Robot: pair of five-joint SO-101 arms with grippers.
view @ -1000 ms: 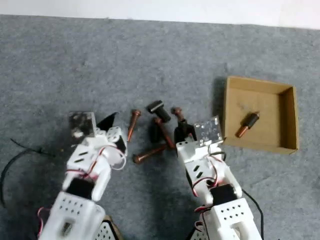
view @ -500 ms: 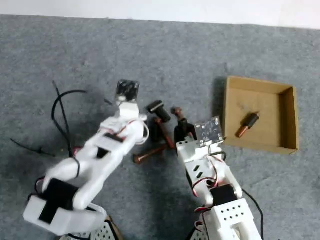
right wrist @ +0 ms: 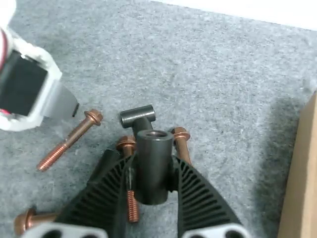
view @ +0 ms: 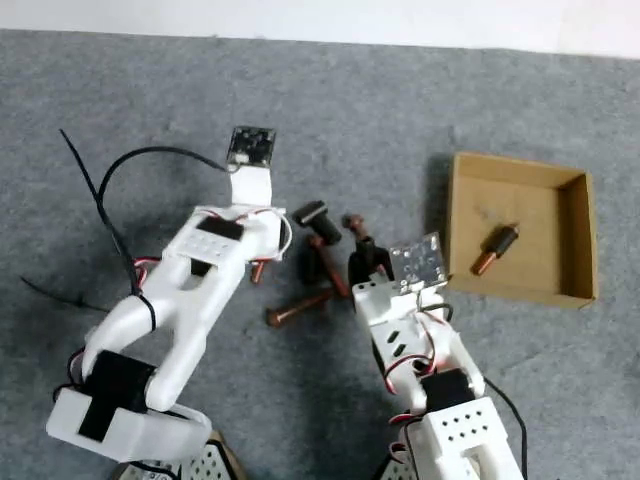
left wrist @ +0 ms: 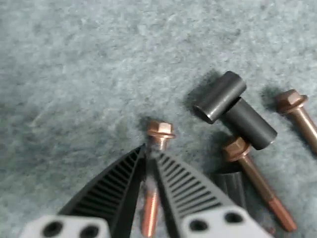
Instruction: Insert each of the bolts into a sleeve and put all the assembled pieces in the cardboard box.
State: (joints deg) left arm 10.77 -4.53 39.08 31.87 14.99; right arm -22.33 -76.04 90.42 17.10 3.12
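While the left arm (view: 190, 300) leans in over the loose hardware at the middle of the table (view: 400, 110), the left jaws are nearly shut over a bolt (left wrist: 159, 131). They are starting to open above its copper shank, with the hex head poking out just past the tips. Over on the other side, the right jaws are clamped on a dark sleeve (right wrist: 152, 166), its open end showing beyond the tips.

Now here is the relation that matters. From above, the held sleeve sits at about 3 o'clock from the bolt under the left jaws, near but apart. A spare sleeve (view: 312, 215) and a loose bolt (view: 298, 305) lie in the gap between the two arms. The long axis of the bolt under the left jaws runs in line with them, head leading. By my reading the threaded end is tucked back under the jaws. That is the end that has to meet the bore, so the bolt may want turning before the two line up.

Off at 3 o'clock on the table, the cardboard box (view: 458, 230) already has one assembled piece (view: 495, 250) lying in it.
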